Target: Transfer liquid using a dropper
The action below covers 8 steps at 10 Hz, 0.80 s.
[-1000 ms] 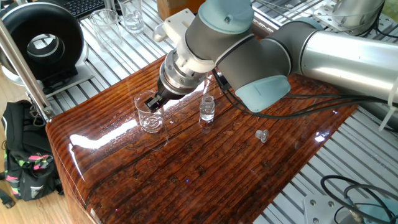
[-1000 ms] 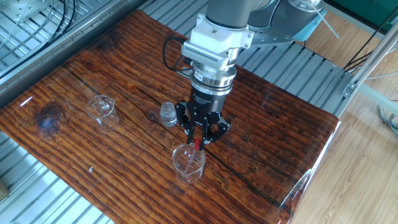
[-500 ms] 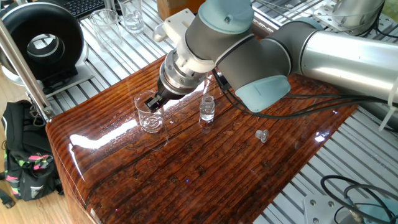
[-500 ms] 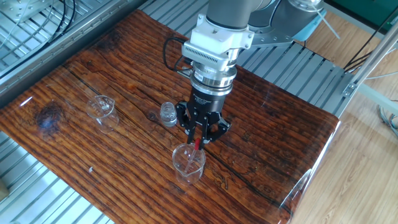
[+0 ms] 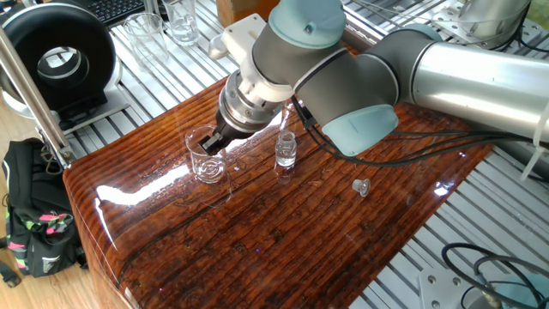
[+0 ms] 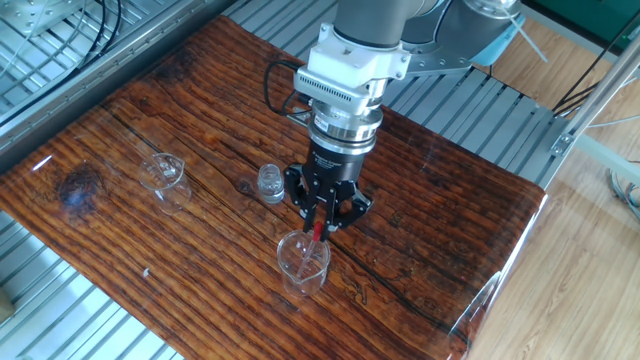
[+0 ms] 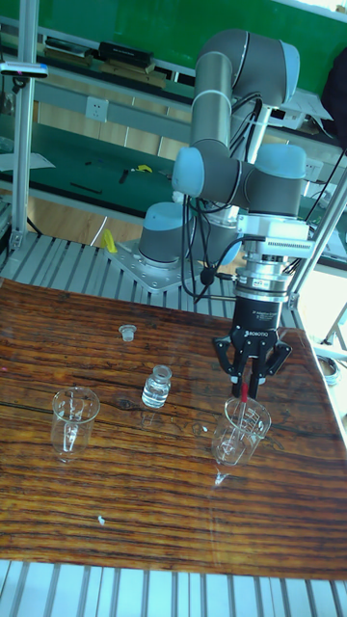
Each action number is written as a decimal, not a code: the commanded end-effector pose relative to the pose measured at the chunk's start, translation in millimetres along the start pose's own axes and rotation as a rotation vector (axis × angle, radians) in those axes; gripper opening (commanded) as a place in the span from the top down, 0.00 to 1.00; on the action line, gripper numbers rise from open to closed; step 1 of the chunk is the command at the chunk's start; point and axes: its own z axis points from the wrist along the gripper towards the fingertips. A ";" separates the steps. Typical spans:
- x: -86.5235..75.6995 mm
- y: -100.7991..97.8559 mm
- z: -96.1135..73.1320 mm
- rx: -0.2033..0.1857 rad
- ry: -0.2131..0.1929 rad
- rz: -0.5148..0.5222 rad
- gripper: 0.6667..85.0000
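Observation:
My gripper (image 6: 322, 222) points down at a slant over a clear beaker (image 6: 303, 262) near the table's front edge. It is shut on the red bulb of the dropper (image 6: 318, 234), whose thin tube reaches down into the beaker. The tall fixed view shows the same: gripper (image 7: 249, 374), dropper (image 7: 245, 392) and beaker (image 7: 238, 432). In one fixed view the gripper (image 5: 211, 142) partly hides the beaker (image 5: 207, 160), and the dropper does not show. A small clear vial (image 6: 269, 182) (image 7: 156, 386) (image 5: 286, 151) stands open beside it. I cannot make out the liquid.
A second clear beaker (image 6: 163, 176) (image 7: 74, 418) stands further left on the wooden table (image 6: 420, 230). A small loose cap (image 5: 361, 186) (image 7: 125, 333) lies apart from the vial. Off the table are more glassware (image 5: 180, 21), a black round device (image 5: 60, 60) and a bag (image 5: 30, 225).

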 end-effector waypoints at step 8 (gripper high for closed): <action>-0.8 0.1 -0.1 0.005 0.000 0.032 0.75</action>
